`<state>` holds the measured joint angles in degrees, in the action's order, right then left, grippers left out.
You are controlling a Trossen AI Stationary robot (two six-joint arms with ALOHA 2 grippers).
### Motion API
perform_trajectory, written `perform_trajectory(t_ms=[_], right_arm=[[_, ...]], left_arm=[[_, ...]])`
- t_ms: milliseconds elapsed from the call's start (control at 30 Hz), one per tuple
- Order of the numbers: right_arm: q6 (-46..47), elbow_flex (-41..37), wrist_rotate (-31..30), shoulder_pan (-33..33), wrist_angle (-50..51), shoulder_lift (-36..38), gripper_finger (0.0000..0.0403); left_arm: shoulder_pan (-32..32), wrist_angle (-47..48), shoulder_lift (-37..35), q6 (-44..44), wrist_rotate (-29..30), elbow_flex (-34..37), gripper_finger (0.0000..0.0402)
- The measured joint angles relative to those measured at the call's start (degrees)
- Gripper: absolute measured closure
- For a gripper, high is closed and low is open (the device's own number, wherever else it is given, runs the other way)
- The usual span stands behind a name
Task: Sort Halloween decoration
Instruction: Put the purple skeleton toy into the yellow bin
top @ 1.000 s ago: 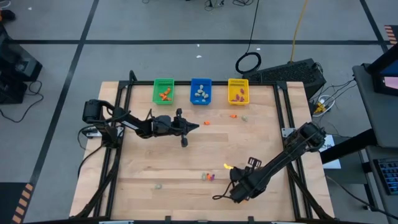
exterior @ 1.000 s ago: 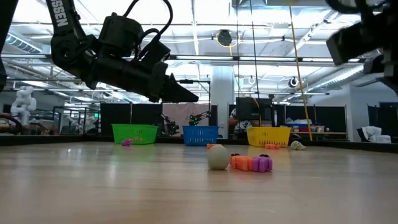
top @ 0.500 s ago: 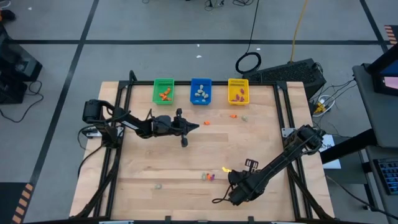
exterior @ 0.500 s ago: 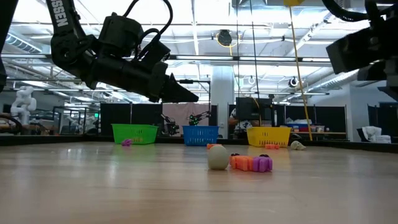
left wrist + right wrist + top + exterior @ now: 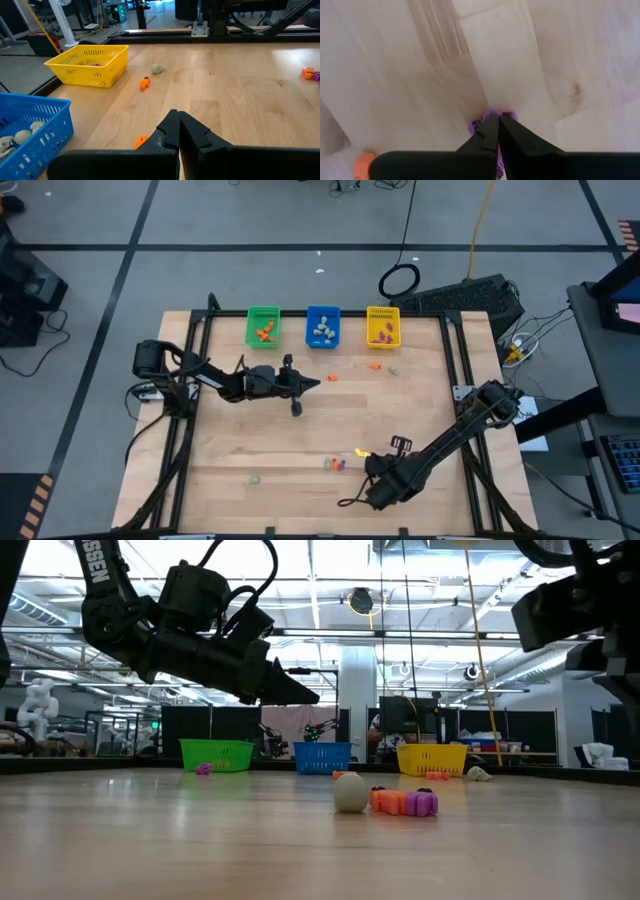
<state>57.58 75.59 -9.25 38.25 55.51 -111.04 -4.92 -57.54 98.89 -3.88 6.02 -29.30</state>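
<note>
Some tiny orange, purple and pale trinkets are still loose on the table, others already lie in the plastic bins, and one purple trinket is on the table just under the closed, empty fingers of the right gripper, while the left gripper waits shut and empty.

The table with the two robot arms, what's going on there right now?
The arms are sorting small Halloween trinkets into bins. The right end effector is shut and empty over a purple trinket above the near part of the table. The left end effector is shut, holds nothing, and hangs above the table in front of the green bin, blue bin and yellow bin. A few trinkets lie loose on the wood.
</note>
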Motion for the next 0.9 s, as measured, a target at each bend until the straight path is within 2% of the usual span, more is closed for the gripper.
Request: perform_trajectory(t_ms=[433, 567, 733, 900], right_arm=[[0.88, 0.14, 0.28, -1.58, -4.08, -0.09, 0.0399], [3.71, 3.54, 0.40, -1.87, -2.25, -0.02, 0.0395], [7.61, 8.73, 0.54, -1.85, 4.62, 0.11, 0.0353], [6.57, 8.24, 2.27, -0.37, 9.15, 0.11, 0.0291]], left_arm=[[-0.01, 0.00, 0.00, 0.00, 0.00, 0.00, 0.0402], [0.01, 0.00, 0.00, 0.00, 0.00, 0.00, 0.0402], [-0.01, 0.00, 0.00, 0.02, 0.00, 0.00, 0.0402], [0.01, 0.00, 0.00, 0.02, 0.00, 0.00, 0.0402]])
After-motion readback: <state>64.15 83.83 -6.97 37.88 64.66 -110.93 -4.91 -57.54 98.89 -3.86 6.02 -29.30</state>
